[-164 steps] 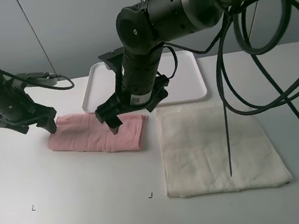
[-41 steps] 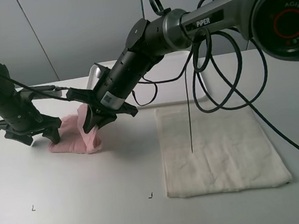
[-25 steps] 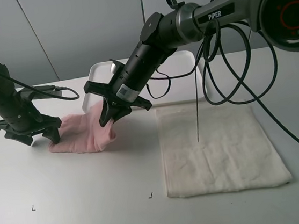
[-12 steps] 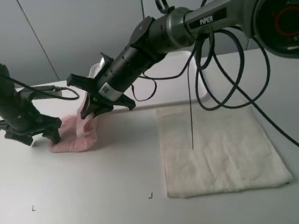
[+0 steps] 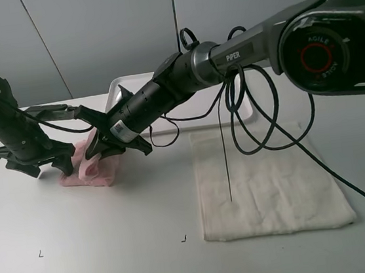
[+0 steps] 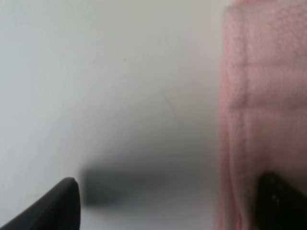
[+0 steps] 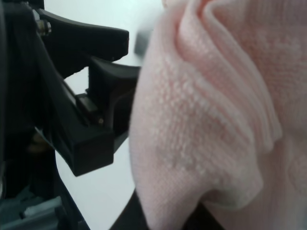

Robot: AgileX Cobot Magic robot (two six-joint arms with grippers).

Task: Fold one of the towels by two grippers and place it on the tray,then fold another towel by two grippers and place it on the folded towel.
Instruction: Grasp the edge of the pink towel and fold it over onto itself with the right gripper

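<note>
Both jaws at pink towel [image 5: 101, 173] edges

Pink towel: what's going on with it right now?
Mid-fold. The right hand is shut on the pink towel, holding one end raised above the rest, which lies on the table. The left hand stands open at its left edge. The cream towel lies flat; nothing has reached the tray yet.

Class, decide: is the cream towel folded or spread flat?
Spread flat: the cream towel lies as one wide sheet on the table.

Blk arms [image 5: 183, 84], splayed jaws, looped cables [image 5: 256, 138]
</note>
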